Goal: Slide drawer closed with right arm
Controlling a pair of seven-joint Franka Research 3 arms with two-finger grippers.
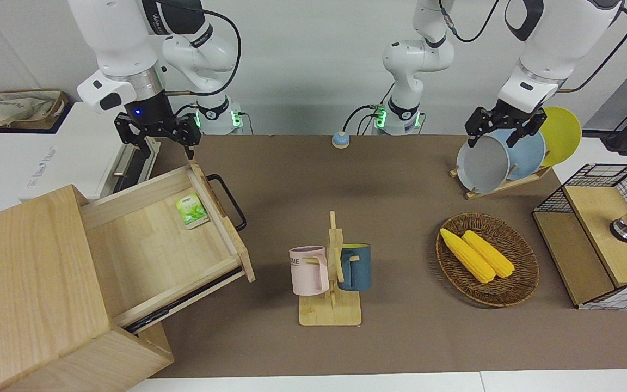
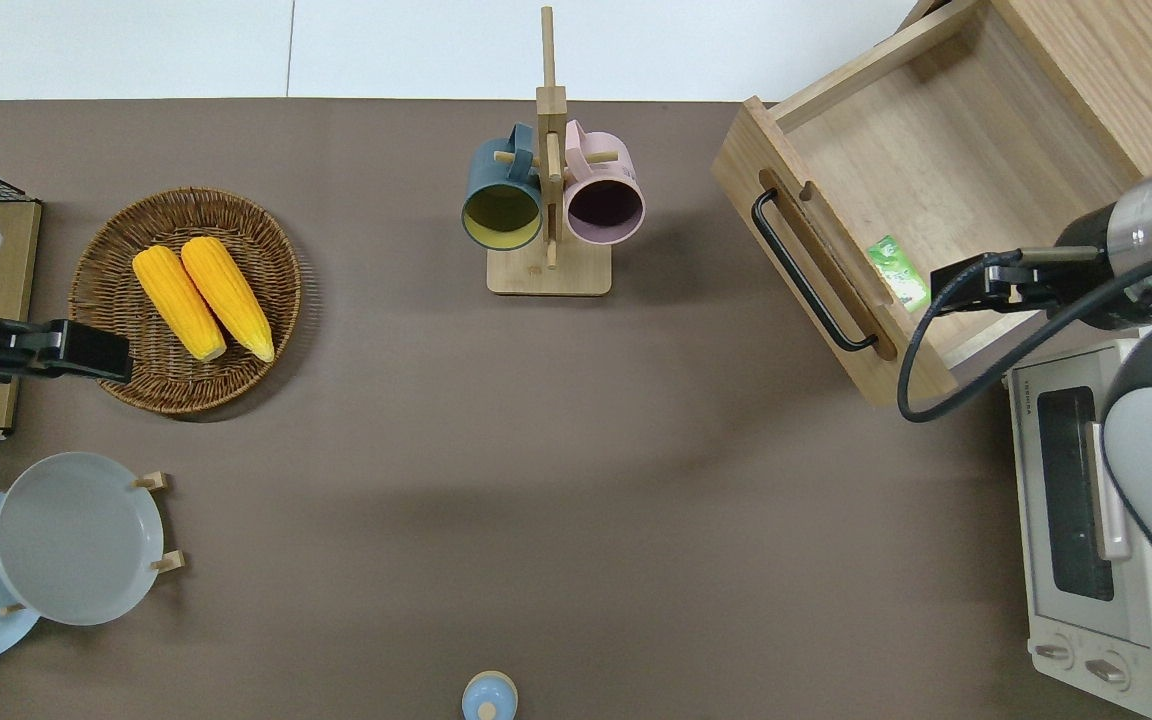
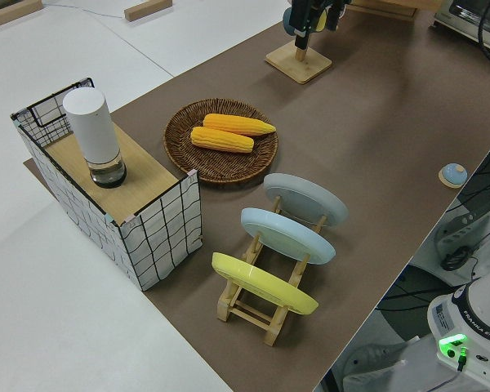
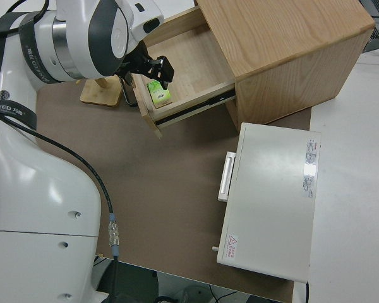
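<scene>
The pale-wood drawer (image 1: pixel 150 256) stands pulled far out of its large cabinet (image 1: pixel 25 283), with its black loop handle (image 1: pixel 231 201) facing the table's middle. It also shows in the overhead view (image 2: pixel 946 150). A green packet (image 1: pixel 191 210) lies inside, close to the drawer's front panel. My right gripper (image 1: pixel 158 144) is open and empty in the air. In the overhead view (image 2: pixel 966 285) it is over the drawer's corner nearest the robots, beside the packet (image 2: pixel 898 272). My left arm is parked, its gripper (image 1: pixel 501 130) open.
A white oven (image 2: pixel 1086 530) stands next to the drawer, nearer to the robots. A mug rack (image 1: pixel 330 272) stands mid-table. Toward the left arm's end are a wicker basket (image 1: pixel 526 275) with two corn cobs, a plate rack (image 1: pixel 501 185) and a wire-mesh box (image 1: pixel 602 228).
</scene>
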